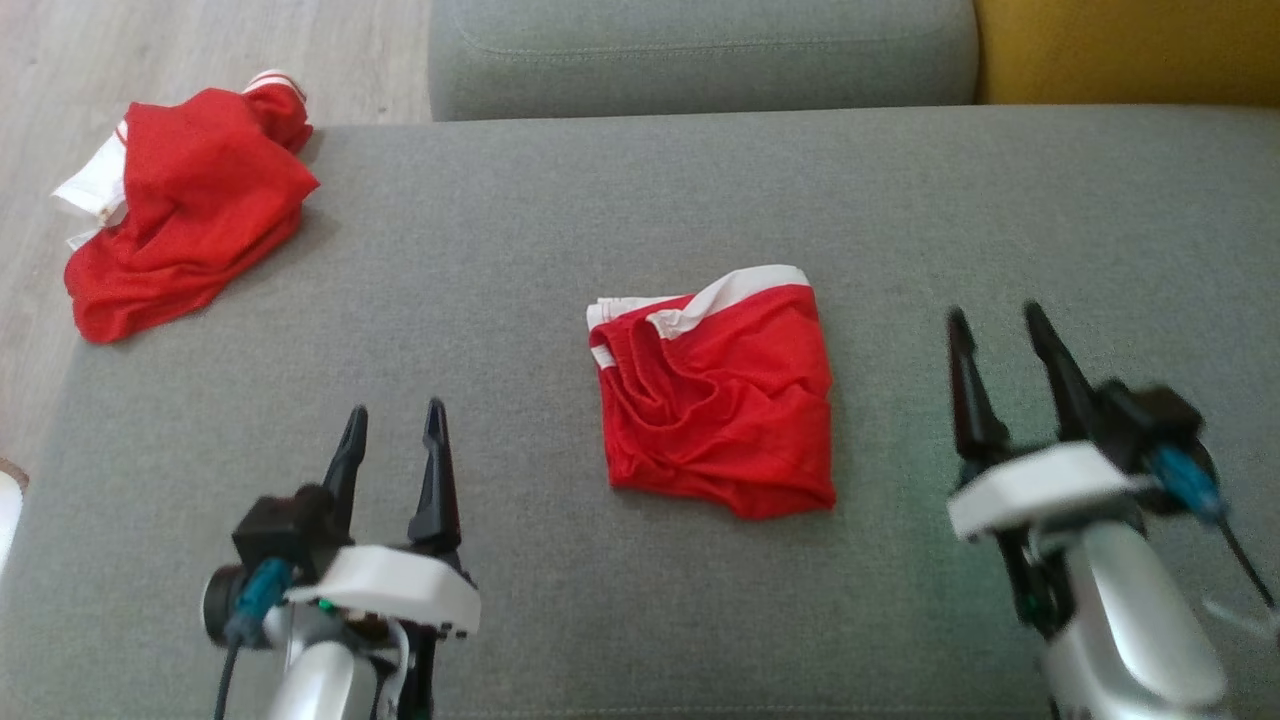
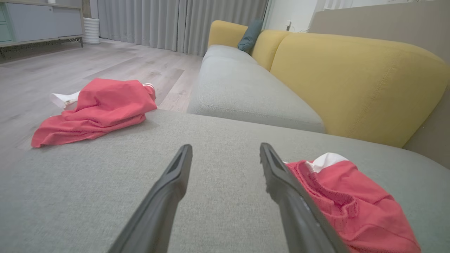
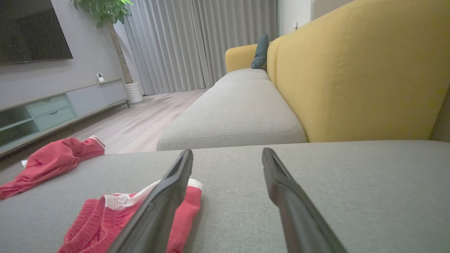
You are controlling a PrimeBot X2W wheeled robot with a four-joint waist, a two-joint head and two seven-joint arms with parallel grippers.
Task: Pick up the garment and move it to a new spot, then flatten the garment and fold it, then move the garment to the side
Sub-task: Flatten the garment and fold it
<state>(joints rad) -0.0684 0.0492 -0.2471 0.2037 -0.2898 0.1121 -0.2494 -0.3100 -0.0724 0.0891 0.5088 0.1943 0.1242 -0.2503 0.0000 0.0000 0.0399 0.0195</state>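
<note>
A red garment with white trim lies folded into a rough square in the middle of the grey sofa seat. It shows at the lower right of the left wrist view and the lower left of the right wrist view. My left gripper hovers open to the garment's left, nothing between its fingers. My right gripper stands open to the garment's right, also holding nothing, its fingers pointing along the seat.
A second red and white garment lies crumpled at the seat's far left corner, hanging over the edge. A grey seat cushion and yellow backrest lie beyond. Wooden floor is at the left.
</note>
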